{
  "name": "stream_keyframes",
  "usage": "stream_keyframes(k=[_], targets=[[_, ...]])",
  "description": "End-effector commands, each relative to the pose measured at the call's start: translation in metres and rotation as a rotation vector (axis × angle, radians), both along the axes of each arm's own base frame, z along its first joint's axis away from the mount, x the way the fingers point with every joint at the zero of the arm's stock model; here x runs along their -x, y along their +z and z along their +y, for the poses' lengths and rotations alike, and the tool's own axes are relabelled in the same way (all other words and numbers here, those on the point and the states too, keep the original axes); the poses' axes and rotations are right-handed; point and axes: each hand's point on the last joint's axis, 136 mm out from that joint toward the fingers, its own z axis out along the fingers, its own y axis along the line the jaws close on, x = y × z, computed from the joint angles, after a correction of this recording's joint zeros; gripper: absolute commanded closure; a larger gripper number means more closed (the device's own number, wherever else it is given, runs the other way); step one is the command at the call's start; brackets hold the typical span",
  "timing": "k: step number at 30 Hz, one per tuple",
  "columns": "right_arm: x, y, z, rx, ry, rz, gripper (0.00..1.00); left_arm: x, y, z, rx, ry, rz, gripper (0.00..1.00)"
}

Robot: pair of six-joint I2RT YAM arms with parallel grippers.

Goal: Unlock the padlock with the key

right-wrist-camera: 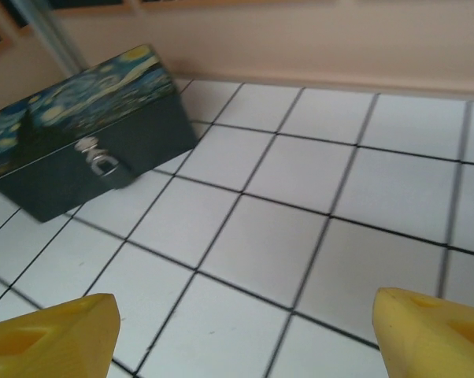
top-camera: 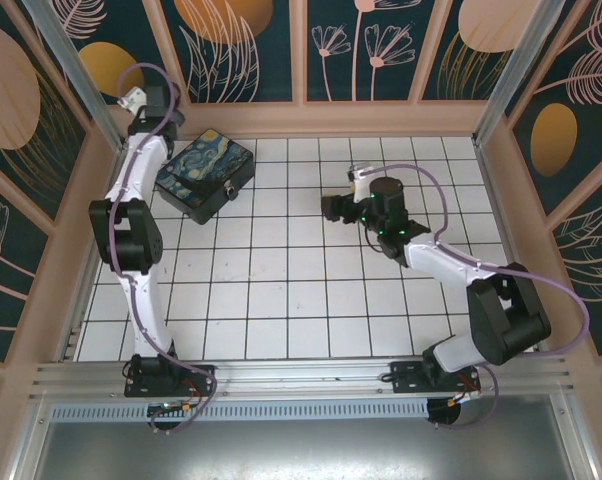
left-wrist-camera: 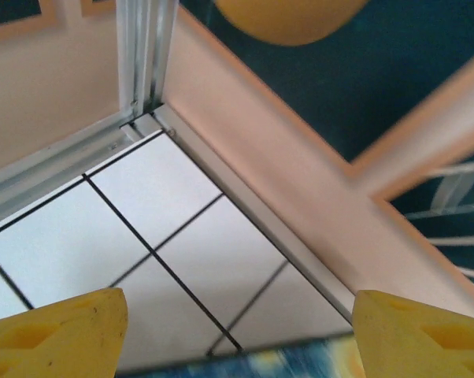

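**Operator:** Report finger state, both arms.

**Technician:** Left gripper (left-wrist-camera: 238,327): the 2 yellow fingers stand wide with nothing between them, aimed into the far left corner. Right gripper (right-wrist-camera: 245,323): also wide and empty, facing the box (right-wrist-camera: 72,126) across bare tiles.

**Operator:** Location of the padlock?

**Technician:** A small silvery loop, judged to be the padlock (right-wrist-camera: 103,163), hangs on the box's front face (the view is blurred, so its body cannot be made out). Neither gripper carries the key.

**Operator:** Failure modes from here?

**Technician:** 3 are likely.
- 1: The box sits loose on a smooth floor, so a push from the right fingers could slide or turn it and carry the padlock away.
- 2: The padlock is tiny against wide fingers, so a coarse closure could miss it.
- 3: The left gripper is near the corner post (left-wrist-camera: 146,63) and could strike it when swinging.

**Operator:** Surface and surroundings?

**Technician:** White tiled floor (top-camera: 311,290) with dark grout lines, pale skirting, and dark wall panels (top-camera: 241,40) printed with orange discs and leaf outlines.
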Motion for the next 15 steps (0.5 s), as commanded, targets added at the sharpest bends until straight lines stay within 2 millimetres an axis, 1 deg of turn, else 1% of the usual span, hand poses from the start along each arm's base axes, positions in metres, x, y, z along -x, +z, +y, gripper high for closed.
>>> stream_keyframes(k=[1,2,4,5,7,9,12,15], targets=[[0.015,0.010,0.032,0.000,0.089,-0.004,0.16,-0.022,-0.055,-0.014,0.065,-0.135,0.120,0.25],[0.021,0.008,0.040,0.003,0.108,0.002,0.16,-0.026,-0.060,-0.008,0.071,-0.133,0.130,0.25],[0.034,0.004,0.055,0.006,0.143,0.013,0.16,-0.034,-0.081,-0.004,0.137,-0.174,0.142,0.25],[0.040,0.001,0.061,0.003,0.158,0.022,0.16,-0.033,-0.092,0.000,0.169,-0.174,0.155,0.26],[0.046,-0.003,0.070,0.000,0.181,0.036,0.16,-0.032,-0.110,-0.001,0.209,-0.207,0.174,0.26],[0.052,-0.007,0.079,0.005,0.201,0.051,0.16,-0.031,-0.119,-0.006,0.219,-0.251,0.190,0.26],[0.058,-0.012,0.089,0.021,0.227,0.065,0.16,-0.035,-0.125,-0.037,0.284,-0.434,0.175,0.29],[0.060,-0.018,0.095,0.034,0.239,0.080,0.17,-0.034,-0.119,-0.069,0.311,-0.622,0.139,0.29]])
